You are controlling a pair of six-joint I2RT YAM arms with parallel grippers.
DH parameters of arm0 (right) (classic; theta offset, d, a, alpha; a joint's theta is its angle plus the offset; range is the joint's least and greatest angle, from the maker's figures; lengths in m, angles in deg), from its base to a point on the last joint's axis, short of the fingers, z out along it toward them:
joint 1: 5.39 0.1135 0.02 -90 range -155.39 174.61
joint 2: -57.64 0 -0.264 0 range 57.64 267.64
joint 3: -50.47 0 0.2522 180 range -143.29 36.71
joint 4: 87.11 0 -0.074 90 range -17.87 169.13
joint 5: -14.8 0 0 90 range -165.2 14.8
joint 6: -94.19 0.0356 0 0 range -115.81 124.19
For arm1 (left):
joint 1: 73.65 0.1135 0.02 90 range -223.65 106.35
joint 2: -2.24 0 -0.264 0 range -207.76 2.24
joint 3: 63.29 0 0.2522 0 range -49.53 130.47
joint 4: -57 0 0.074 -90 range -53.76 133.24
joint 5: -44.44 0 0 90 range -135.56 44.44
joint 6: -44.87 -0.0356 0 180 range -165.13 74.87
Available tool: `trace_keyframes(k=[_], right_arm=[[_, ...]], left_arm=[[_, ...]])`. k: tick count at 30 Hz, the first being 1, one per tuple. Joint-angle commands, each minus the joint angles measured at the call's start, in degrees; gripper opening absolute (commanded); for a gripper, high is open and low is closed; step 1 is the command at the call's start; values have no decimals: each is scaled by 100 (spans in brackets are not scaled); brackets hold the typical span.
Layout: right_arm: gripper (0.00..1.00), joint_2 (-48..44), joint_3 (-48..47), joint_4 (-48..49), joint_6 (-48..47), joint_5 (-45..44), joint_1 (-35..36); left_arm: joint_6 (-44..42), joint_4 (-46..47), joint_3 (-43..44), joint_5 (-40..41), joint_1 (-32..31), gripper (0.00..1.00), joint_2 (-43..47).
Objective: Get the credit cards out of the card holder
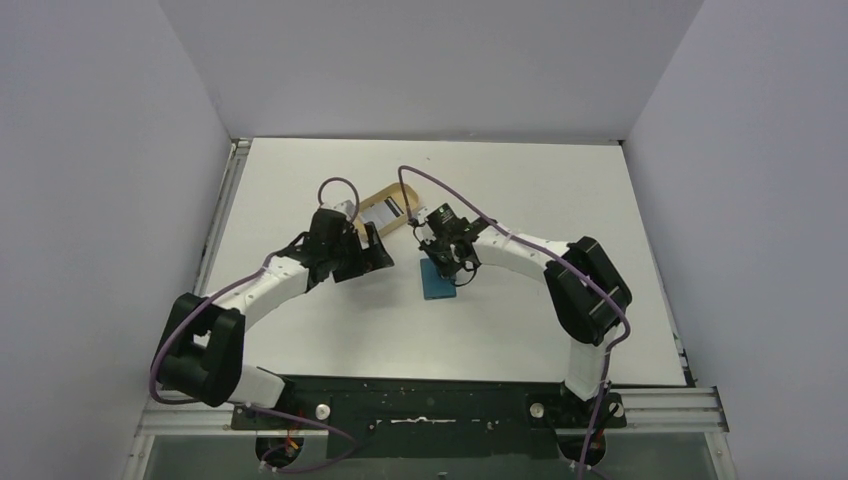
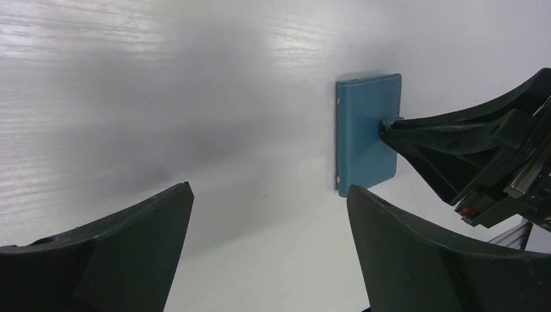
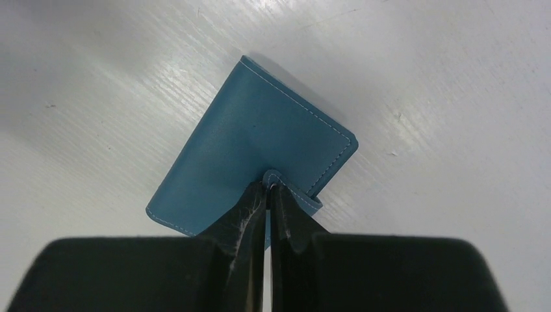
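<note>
Since the wallet [image 3: 253,143] is folded shut and its snap tab [image 3: 310,200] likely has to come loose first, the right claw [image 3: 268,190] is pinched on that tab, fingers almost touching, at lower centre of its view. The wallet lies on the table [image 3: 97,78], stretching up from the fingertips. The left claw [image 2: 269,192] hangs wide open and empty, the wallet at its upper right.

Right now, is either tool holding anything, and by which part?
The right tool pinches the closed teal card holder by its snap tab on one edge. The left tool is open, holding nothing.
</note>
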Motion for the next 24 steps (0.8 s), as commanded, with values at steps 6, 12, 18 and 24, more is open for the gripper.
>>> trace_keyframes(k=[6, 12, 18, 24], right_arm=[[0, -654, 788, 767, 415, 586, -148], [0, -1579, 1331, 1446, 797, 1251, -379], [0, -2037, 1736, 1904, 987, 1626, -598], [0, -2445, 2336, 2630, 1303, 1865, -917]], left_arm=[[602, 1211, 717, -11, -708, 88, -945], [1249, 1864, 788, -5, -914, 83, -1585], [1408, 1852, 1011, 41, -1231, 65, -1942], [1579, 1916, 1015, 41, -1409, 66, -2059]])
